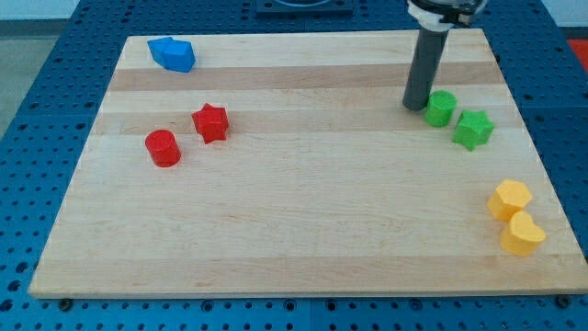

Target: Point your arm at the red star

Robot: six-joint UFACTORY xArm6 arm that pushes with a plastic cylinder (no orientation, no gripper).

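The red star (210,122) lies on the wooden board (303,202) at the view's left, with a red cylinder (163,147) just below and left of it. My tip (414,105) is far off at the view's upper right, touching or nearly touching the left side of a green cylinder (441,108). A wide stretch of board lies between my tip and the red star.
A green star (473,130) sits right of the green cylinder. A blue block (173,53) lies at the top left corner. A yellow hexagon-like block (509,199) and a yellow rounded block (523,234) sit at the lower right edge.
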